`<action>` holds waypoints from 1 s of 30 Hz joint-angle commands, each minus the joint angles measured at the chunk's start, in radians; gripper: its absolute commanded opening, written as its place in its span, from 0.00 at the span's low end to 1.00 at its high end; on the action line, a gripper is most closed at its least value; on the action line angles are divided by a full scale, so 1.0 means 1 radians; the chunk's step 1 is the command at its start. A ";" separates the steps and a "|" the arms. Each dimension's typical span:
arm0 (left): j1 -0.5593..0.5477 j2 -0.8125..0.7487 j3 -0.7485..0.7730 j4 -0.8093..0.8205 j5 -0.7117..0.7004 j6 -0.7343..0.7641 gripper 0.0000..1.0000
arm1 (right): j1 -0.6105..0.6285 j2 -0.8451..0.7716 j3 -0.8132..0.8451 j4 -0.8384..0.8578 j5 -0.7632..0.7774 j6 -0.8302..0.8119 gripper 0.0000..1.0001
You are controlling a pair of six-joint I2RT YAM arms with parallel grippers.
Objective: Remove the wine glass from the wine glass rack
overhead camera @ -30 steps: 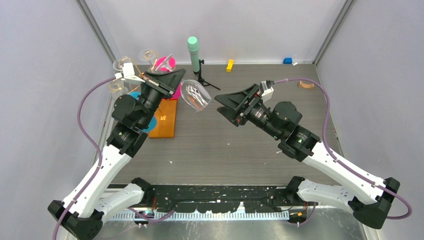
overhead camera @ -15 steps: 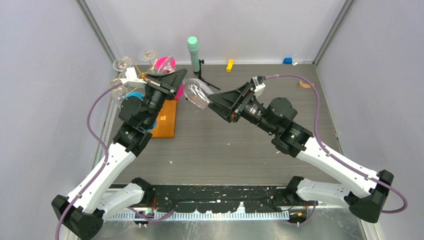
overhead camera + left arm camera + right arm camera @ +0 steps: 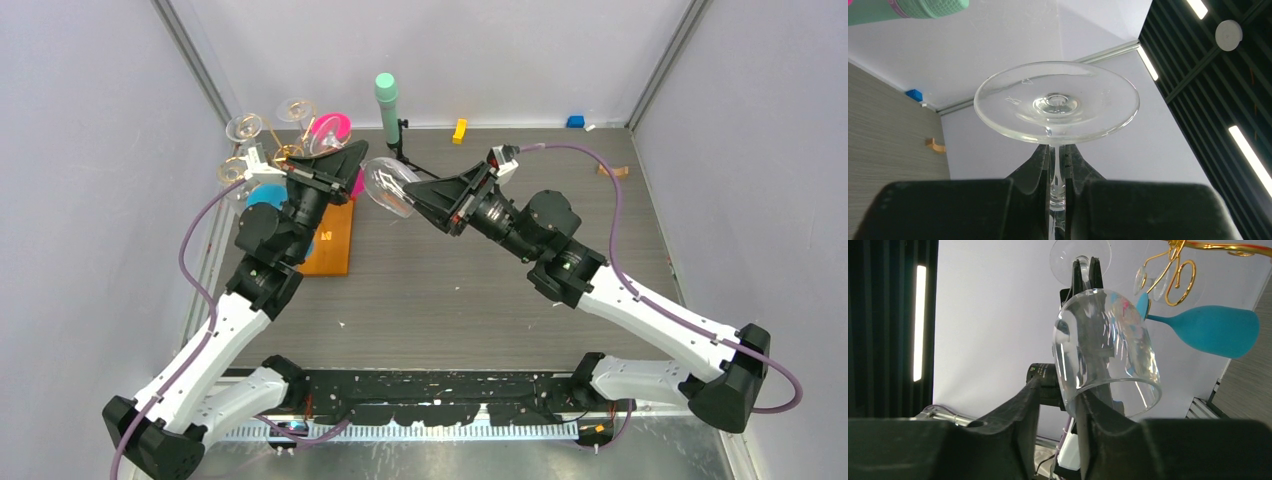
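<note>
A clear wine glass (image 3: 392, 186) hangs sideways in the air to the right of the wine glass rack (image 3: 285, 152), a gold wire stand on an orange base (image 3: 330, 240). My left gripper (image 3: 358, 168) is shut on its stem, and the round foot (image 3: 1056, 102) stands just above the left gripper (image 3: 1058, 155). My right gripper (image 3: 412, 195) has reached the bowl (image 3: 1105, 350). The right gripper (image 3: 1058, 390) straddles the rim, one finger inside the bowl and the other outside, with a gap still showing.
Clear glasses (image 3: 245, 125), a pink glass (image 3: 330, 128) and a blue glass (image 3: 1213, 330) hang on the rack's scroll arms (image 3: 1173, 275). A mint-green cylinder on a black tripod (image 3: 387, 105) stands just behind the held glass. Small yellow (image 3: 459, 130) and blue (image 3: 575, 121) blocks lie at the back wall.
My right arm has swung left up to the glass, and its jaws have narrowed around the bowl's rim. The left arm has shifted the glass slightly.
</note>
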 commanded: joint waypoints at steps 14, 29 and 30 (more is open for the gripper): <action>-0.006 -0.144 -0.027 -0.046 -0.008 -0.015 0.71 | 0.003 -0.026 0.006 0.163 0.193 -0.062 0.00; -0.006 -0.235 -0.011 -0.144 0.160 0.188 0.96 | 0.002 -0.187 0.234 -0.432 0.289 -0.487 0.00; -0.006 -0.249 -0.004 -0.164 0.162 0.229 0.97 | 0.002 -0.189 0.275 -0.480 0.303 -0.537 0.00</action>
